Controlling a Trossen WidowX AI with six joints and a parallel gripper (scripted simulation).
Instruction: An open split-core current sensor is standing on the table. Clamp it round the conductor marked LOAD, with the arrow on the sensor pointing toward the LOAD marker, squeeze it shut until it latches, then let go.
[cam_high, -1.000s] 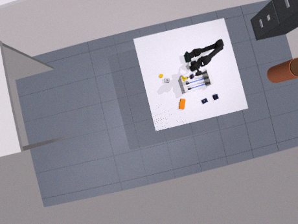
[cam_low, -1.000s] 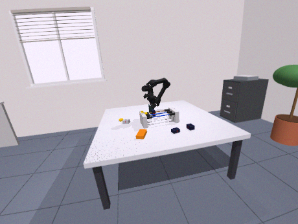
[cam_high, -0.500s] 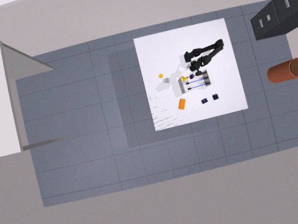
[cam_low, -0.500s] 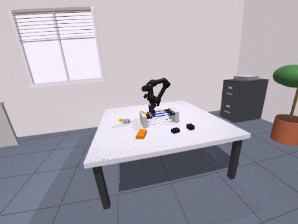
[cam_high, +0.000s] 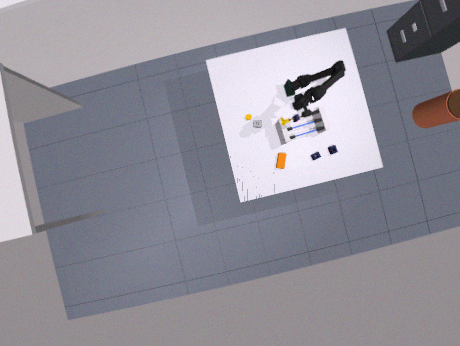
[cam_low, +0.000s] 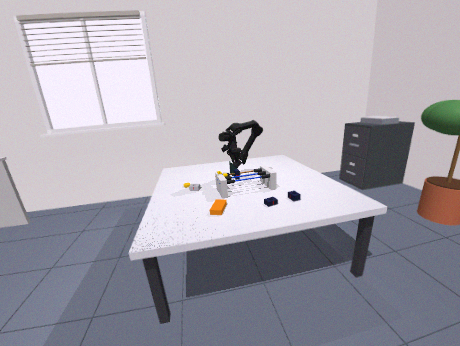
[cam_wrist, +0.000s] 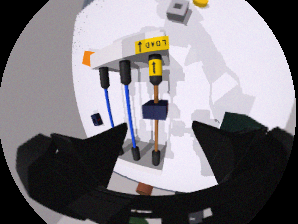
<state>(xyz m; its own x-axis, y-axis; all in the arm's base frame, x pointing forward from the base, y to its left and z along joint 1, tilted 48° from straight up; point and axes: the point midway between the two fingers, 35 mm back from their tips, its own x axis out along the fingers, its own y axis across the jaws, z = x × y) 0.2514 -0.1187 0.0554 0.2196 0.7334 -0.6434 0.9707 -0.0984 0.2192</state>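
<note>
A dark blue block, the sensor (cam_wrist: 155, 109) (cam_high: 296, 118), sits at the brown conductor (cam_wrist: 156, 137) between the rack's two end walls. The conductor runs out above and below it in the wrist view. I cannot tell whether its halves are latched, and its arrow does not show. The yellow LOAD marker (cam_wrist: 152, 45) is on the far end wall, beside a yellow sleeve (cam_wrist: 155, 66) with an arrow toward that wall. My gripper (cam_wrist: 160, 125) is open and empty, above the rack, its fingers either side of the conductor line and clear of the sensor.
Two blue conductors (cam_wrist: 129, 110) (cam_high: 306, 133) run beside the brown one. Two dark blue blocks (cam_high: 315, 156) (cam_low: 270, 201), an orange block (cam_high: 281, 160) (cam_low: 218, 207) (cam_wrist: 88, 58), a grey block (cam_high: 257, 123) (cam_low: 195, 187) (cam_wrist: 177, 10) and a yellow piece (cam_high: 248, 117) (cam_low: 187, 185) lie around the rack.
</note>
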